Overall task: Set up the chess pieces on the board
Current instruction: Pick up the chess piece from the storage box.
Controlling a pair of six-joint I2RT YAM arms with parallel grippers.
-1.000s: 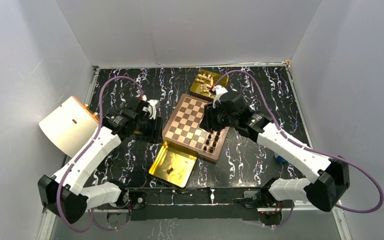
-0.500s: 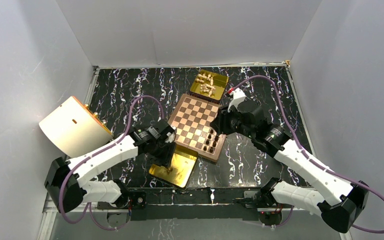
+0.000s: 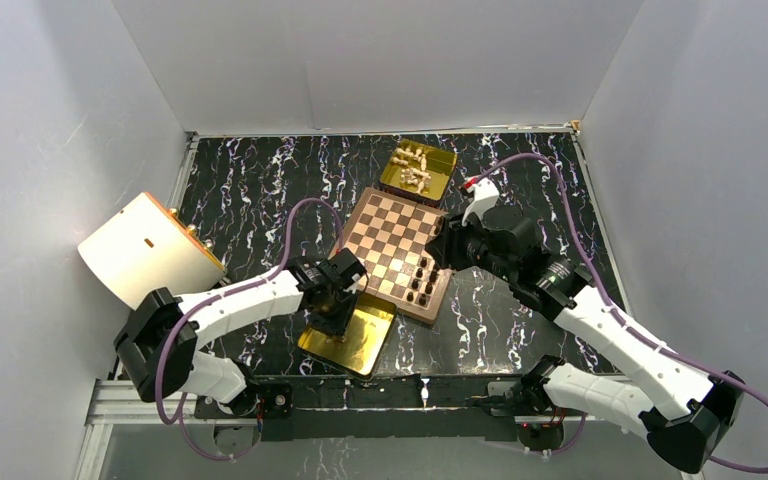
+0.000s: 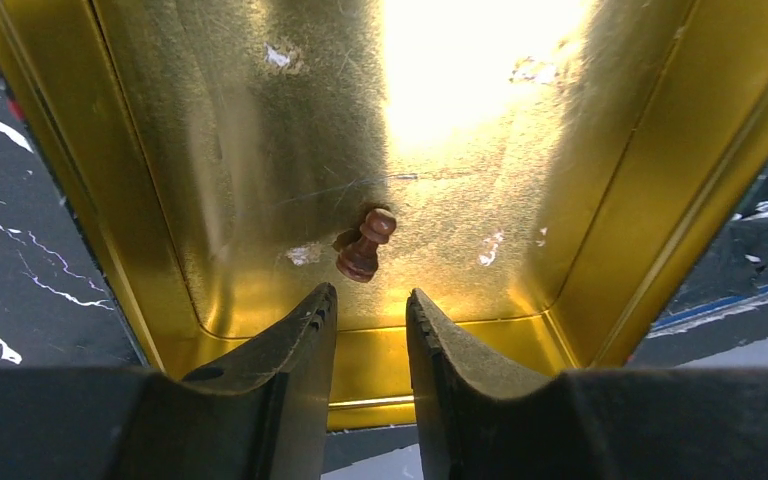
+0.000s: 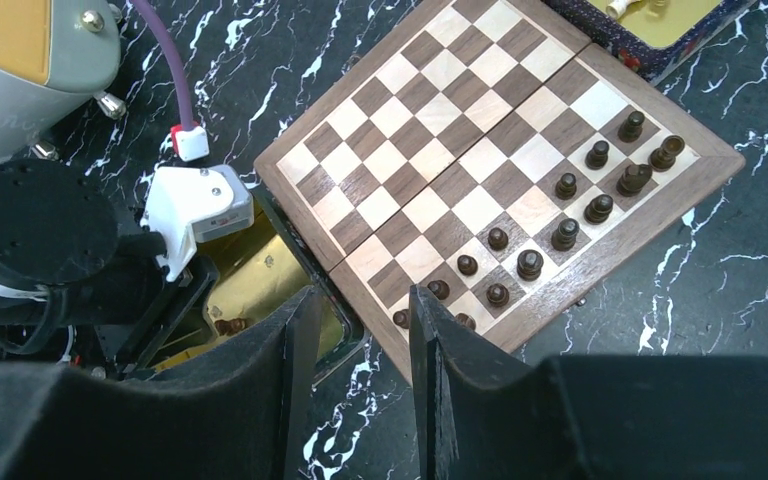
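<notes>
The board (image 3: 385, 235) lies mid-table, also in the right wrist view (image 5: 430, 130). Several dark chess pieces (image 3: 422, 285) stand in two rows along its near-right edge (image 5: 566, 235). One dark piece (image 4: 363, 248) lies on its side in the near gold tray (image 4: 260, 120), just ahead of my left gripper (image 4: 370, 300). That gripper is open and empty, low over the tray (image 3: 365, 350). My right gripper (image 5: 360, 300) is open and empty, held above the board's right corner (image 3: 438, 245). Cream pieces (image 3: 415, 170) lie in the far gold tray (image 3: 442, 160).
A pale rounded object with an orange rim (image 3: 140, 250) stands at the table's left edge. White walls close in the black marbled table on three sides. The left arm's wrist (image 5: 195, 205) sits beside the board's left rim.
My left arm has swung from the left of the board down over the near gold tray. My right gripper has pulled back from the board towards the right.
</notes>
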